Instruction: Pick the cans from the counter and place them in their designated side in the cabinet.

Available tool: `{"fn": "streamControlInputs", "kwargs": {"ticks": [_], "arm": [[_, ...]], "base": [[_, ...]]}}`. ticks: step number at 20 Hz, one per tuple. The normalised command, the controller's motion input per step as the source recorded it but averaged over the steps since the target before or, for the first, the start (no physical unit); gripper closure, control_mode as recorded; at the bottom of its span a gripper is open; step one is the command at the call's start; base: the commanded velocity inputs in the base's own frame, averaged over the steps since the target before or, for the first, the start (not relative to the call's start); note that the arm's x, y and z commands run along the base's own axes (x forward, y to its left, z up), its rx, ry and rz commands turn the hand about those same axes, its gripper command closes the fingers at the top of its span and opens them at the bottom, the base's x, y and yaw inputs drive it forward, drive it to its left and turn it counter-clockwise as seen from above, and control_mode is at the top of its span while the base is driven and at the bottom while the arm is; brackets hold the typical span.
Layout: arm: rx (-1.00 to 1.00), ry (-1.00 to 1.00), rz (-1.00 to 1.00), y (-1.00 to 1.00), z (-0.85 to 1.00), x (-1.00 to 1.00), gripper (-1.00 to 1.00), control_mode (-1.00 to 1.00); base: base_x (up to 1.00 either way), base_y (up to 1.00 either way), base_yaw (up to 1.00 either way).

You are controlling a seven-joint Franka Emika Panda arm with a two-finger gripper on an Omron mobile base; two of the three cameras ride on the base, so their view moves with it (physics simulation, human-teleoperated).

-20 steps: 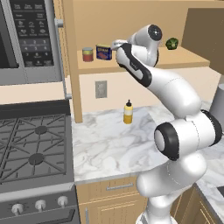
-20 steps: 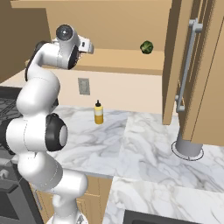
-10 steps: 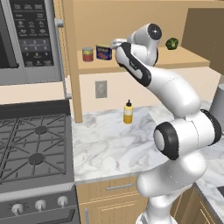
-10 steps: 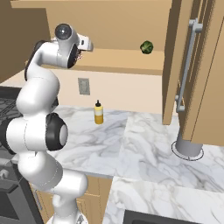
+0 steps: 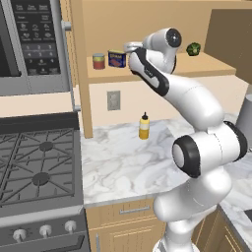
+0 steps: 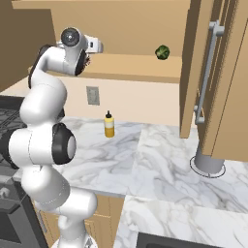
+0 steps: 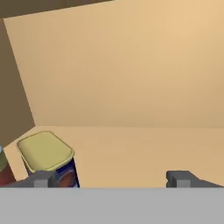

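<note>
Gripper [image 7: 109,178] spread wide (holding nothing), blue tin [image 7: 48,159] just beside one fingertip.

The hand view's lower left edge is cropping a red can [image 7: 5,171]; a fingertip [image 7: 43,179] is covering the blue tin's [image 7: 65,175] base.

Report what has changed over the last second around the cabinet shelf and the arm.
Only the arm shifted slightly. The end effector remains at the light tan wooden cabinet shelf, jaws apart, beside the dark blue boxy tin with a red-yellow label. The red can with a yellow-green band, the yellow squeeze bottle on the marble counter and the small green round item stayed put.
</note>
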Motion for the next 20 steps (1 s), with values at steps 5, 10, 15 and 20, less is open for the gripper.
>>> {"fn": "streamControlInputs", "kwargs": {"ticks": [5,10,15,20], "arm": [[-0.02,-0.06,0.02,0.0,0.09,0.38,-1.0,-1.0],[-0.02,-0.03,0.01,0.0,0.01,0.49,-1.0,-1.0],[-0.02,-0.02,0.01,0.0,0.0,0.52,-1.0,-1.0],[-0.02,-0.03,0.01,0.0,0.0,0.48,-1.0,-1.0]], "base": [[0.0,0.0,0.0],[0.0,0.0,0.0],[0.0,0.0,0.0],[0.0,0.0,0.0]]}}
